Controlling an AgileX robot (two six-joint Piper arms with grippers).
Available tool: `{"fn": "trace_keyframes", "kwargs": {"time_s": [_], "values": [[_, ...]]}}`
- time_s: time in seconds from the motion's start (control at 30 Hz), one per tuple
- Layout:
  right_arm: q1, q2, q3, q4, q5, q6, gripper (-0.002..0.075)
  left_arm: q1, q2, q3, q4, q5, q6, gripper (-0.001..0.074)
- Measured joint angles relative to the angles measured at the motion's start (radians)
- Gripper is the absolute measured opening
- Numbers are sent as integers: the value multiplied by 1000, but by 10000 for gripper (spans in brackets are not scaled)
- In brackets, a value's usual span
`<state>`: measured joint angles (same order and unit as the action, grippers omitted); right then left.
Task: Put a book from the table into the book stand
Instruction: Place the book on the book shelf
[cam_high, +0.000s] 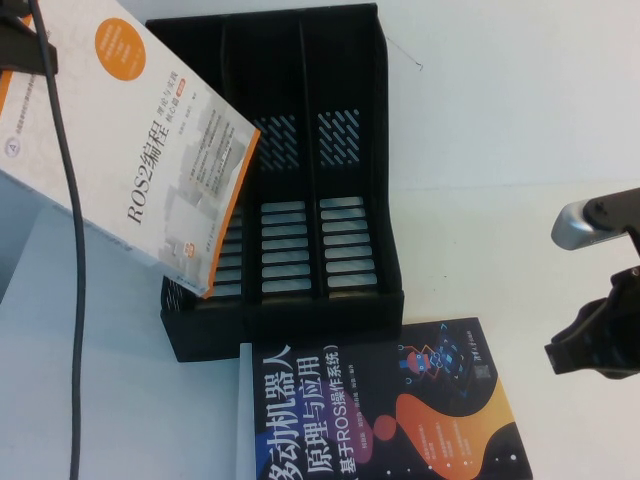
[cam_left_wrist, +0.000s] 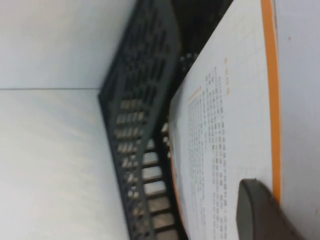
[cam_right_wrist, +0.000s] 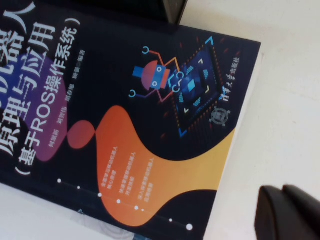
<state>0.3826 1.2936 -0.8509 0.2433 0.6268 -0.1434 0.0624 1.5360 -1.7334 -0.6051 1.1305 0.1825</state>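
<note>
The white-grey ROS2 book (cam_high: 150, 160) with the orange edge hangs tilted at the left, its lower corner above the leftmost slot of the black book stand (cam_high: 340, 60). My left gripper (cam_high: 25, 50) is shut on the book's upper end at the top left. In the left wrist view one finger (cam_left_wrist: 260, 210) presses on the book's cover (cam_left_wrist: 225, 125) by the orange stripe, with the stand's perforated side (cam_left_wrist: 140, 100) beyond. My right gripper (cam_high: 590, 345) is shut and empty, low at the right over the white table (cam_high: 500, 150), and it also shows in the right wrist view (cam_right_wrist: 287, 215).
A black book with orange-purple blobs (cam_high: 400, 420) lies flat in front of the stand, left of my right gripper, and fills the right wrist view (cam_right_wrist: 125, 100). A black cable (cam_high: 70, 250) hangs down the left side. The stand's middle and right slots hold nothing.
</note>
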Motion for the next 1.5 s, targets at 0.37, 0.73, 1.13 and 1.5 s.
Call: {"fn": "trace_keyframes", "kwargs": {"time_s": [0.37,0.73,1.13,1.5], "values": [[0,0,0,11,-11,2,-1,0,3,-43,118,63,-53,106],[0,0,0,25,-15,2,-1,-2,0,-45,130,85,-54,106],[0,0,0,42,-15,4,-1,2,-42,-96,133,77,-73,106],[0,0,0,49,-15,4,-1,2,3,-104,79,-43,-105,106]]}}
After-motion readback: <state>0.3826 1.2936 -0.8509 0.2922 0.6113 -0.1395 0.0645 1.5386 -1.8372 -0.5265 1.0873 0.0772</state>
